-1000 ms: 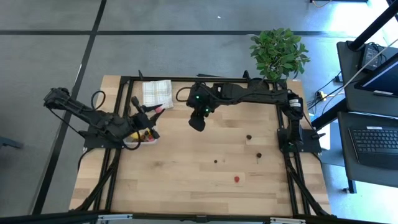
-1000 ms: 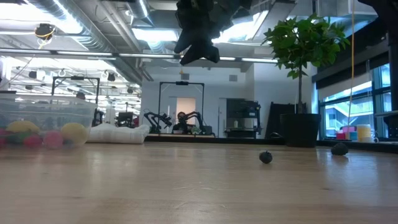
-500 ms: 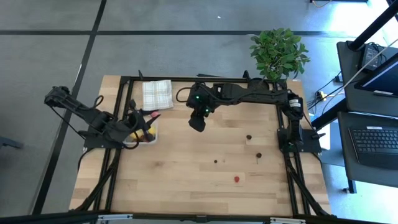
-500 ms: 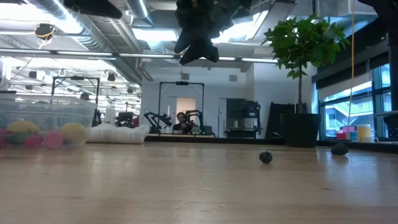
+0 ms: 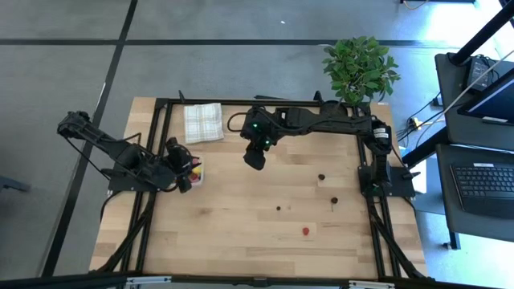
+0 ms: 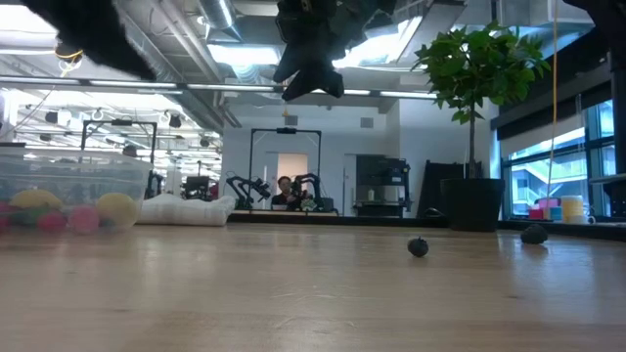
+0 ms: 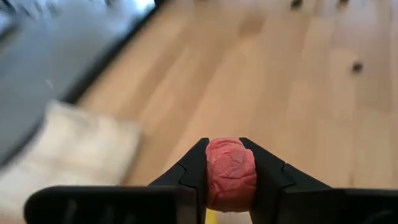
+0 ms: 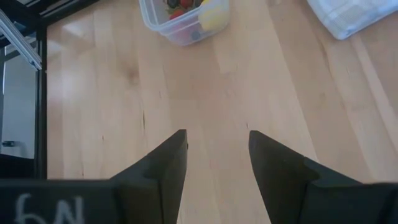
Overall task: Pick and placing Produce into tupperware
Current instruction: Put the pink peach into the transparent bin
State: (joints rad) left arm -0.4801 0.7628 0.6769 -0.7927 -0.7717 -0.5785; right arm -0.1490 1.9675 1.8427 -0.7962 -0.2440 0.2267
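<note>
**Left gripper clamps a red fruit piece over the tupperware**

The left gripper (image 7: 230,180) is closed on a red strawberry-like piece (image 7: 231,173), wrinkled on its surface and pinched between the two dark fingers (image 7: 193,168). In the high view this gripper (image 5: 183,164) sits at the table's left edge, directly over the tupperware (image 5: 195,171), so that only a sliver of the clear container shows beside it.

The low view shows the tupperware (image 6: 68,191) standing on the wood at the far left, with a yellow lemon-like piece (image 6: 115,207) and pink ones (image 6: 82,219) visible through its wall. The right wrist view looks down on the same container (image 8: 184,18), with yellow and red fruit inside.

The right gripper (image 5: 254,157) hangs above the table near its back middle, well apart from the container. Its fingers (image 8: 163,163) stand apart with nothing between them, bare wood showing in the gap.

Loose produce lies on the right half of the table: a dark cherry-like piece (image 5: 321,177), another (image 5: 334,200) near it, a smaller dark one (image 5: 279,208), and a red piece (image 5: 306,231) closer to the front edge.

A folded checked cloth (image 5: 202,122) lies at the back left, just behind the container, and a potted plant (image 5: 359,67) stands at the back right corner
</note>
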